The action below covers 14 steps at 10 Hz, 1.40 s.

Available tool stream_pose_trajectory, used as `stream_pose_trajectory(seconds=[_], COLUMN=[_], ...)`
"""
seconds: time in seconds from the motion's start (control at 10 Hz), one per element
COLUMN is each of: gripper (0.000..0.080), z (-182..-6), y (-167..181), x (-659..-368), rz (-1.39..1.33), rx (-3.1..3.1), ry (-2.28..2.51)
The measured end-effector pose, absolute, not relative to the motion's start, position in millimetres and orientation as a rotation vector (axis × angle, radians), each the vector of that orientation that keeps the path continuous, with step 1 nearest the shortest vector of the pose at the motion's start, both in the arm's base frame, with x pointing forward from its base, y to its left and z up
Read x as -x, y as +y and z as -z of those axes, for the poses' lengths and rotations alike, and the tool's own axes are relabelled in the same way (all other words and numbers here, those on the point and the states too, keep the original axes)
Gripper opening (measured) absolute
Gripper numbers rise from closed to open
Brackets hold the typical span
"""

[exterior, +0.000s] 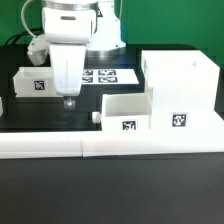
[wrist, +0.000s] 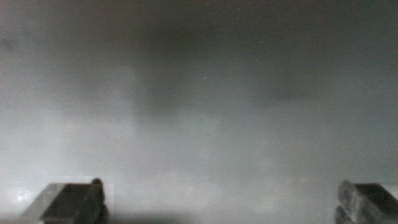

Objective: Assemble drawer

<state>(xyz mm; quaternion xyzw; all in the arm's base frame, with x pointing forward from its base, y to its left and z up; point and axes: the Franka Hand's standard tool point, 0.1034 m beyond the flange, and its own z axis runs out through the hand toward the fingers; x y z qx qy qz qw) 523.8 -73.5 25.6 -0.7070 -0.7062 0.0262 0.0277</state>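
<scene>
**One loose drawer part, one open gripper**

The drawer lies partly assembled on the black table (exterior: 40,118): one tray just beside the tall box, and one tray apart.

Farthest to the exterior view's left sits the left tray (exterior: 33,82), showing one square black-and-white marker on its near face. Just to the right of it the single white arm (exterior: 68,30) reaches down, and its gripper (exterior: 68,100) hangs low over bare table between the two trays. I cannot tell whether it touches the surface. In the wrist view its two fingers (wrist: 68,200) stand wide apart at either edge of a blurred grey field, with nothing between them.

Behind the gripper and a little to the right, the marker board (exterior: 102,75) lies flat.

Next comes the middle tray (exterior: 128,108), open side up, with one small knob (exterior: 97,118) pointing to the exterior view's left and one marker on its front. It sits just beside the box (exterior: 180,85); whether they touch I cannot tell. The box stands upright, taller than either tray, with one marker low on its front.

A long low white wall (exterior: 60,148) of two pieces joined end to end runs across the front, with the middle tray and the box close behind it.
</scene>
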Motion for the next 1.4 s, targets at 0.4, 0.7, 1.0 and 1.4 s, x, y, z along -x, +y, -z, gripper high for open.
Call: stream_pose_trajectory(seconds=[0.4,0.7,1.0,1.4], gripper=[0.0649,0.0649,0.0649,0.0649], z=[-18.8,-15.2,-17.8,-17.5], y=[-63.9,-43.4,-26.4,-24.1], x=[-536.0,-539.3,-545.0,-546.9], rz=[0.022,0.031,0.017,-0.032], rx=[2.092,2.122,2.188,2.247], ry=[-2.092,-2.016,-1.955,-1.889])
